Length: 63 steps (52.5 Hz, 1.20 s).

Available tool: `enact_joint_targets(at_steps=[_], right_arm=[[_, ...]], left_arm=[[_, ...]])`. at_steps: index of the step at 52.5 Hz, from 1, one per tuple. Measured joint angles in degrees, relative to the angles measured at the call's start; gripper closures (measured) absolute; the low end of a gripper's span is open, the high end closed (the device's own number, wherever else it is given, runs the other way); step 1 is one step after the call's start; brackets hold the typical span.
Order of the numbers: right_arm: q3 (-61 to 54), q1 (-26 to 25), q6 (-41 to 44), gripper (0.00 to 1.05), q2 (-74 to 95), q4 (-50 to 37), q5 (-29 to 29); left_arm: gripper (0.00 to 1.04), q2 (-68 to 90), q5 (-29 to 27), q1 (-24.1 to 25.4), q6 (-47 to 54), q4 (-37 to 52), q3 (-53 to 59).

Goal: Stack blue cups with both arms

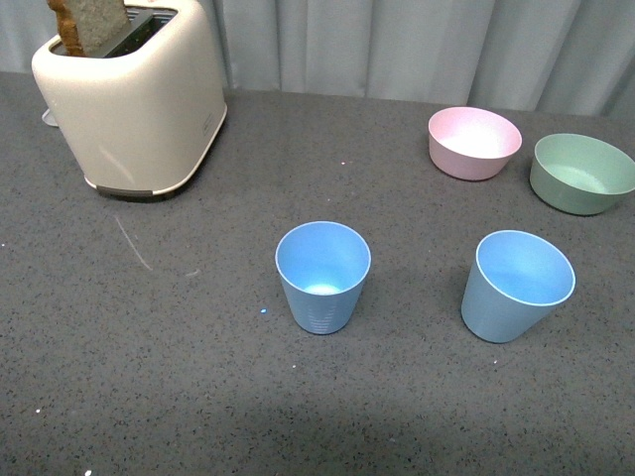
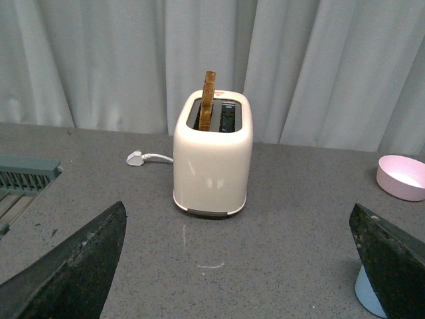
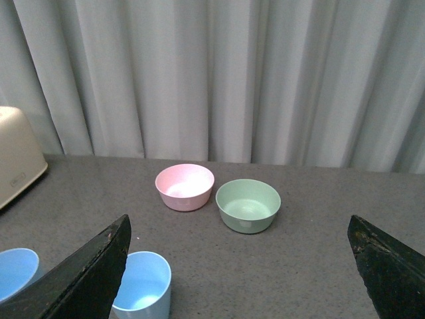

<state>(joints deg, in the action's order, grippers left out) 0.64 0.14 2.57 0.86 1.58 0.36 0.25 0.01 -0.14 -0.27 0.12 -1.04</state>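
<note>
Two tapered matte blue cups, apart.

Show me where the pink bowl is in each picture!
Front view: pink bowl at back right, beside the green bowl.
Left wrist view: pink bowl cut off at the picture's edge, apart from the toaster.
Right wrist view: pink bowl by the green bowl.
Shared landmark: the toaster, in all three.
</note>
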Motion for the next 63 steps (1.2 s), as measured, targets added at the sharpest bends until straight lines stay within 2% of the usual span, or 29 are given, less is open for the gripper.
enact_joint_targets(at_steps=[7,17,24,31,40,59,63], right_arm=[[1.03,-0.09,8.33,0.10,8.50,-0.61,-1.53],[5.92,-1.18,8.22,0.10,30.69,-12.22,-3.67],[11.37,-0.72,6.01,0.10,46.51,-15.21,-3.45],[20.17,1.01,0.83,0.10,67.08,-13.62,-2.19],[30.86,3.67,-3.67,0.10,85.02,-8.20,-0.76],[41.42,8.00,-10.99,0.10,102.82,-5.84,-0.11],[41.99,8.37,-12.00,0.19,104.19,-5.42,0.24]], left_arm=[[0.07,0.00,0.00,0.00,0.00,0.00,0.00],[0.07,0.00,0.00,0.00,0.00,0.00,0.00],[0.07,0.00,0.00,0.00,0.00,0.00,0.00],[0.07,0.00,0.00,0.00,0.00,0.00,0.00],[0.07,0.00,0.00,0.00,0.00,0.00,0.00],[0.07,0.00,0.00,0.00,0.00,0.00,0.00],[0.07,0.00,0.00,0.00,0.00,0.00,0.00]])
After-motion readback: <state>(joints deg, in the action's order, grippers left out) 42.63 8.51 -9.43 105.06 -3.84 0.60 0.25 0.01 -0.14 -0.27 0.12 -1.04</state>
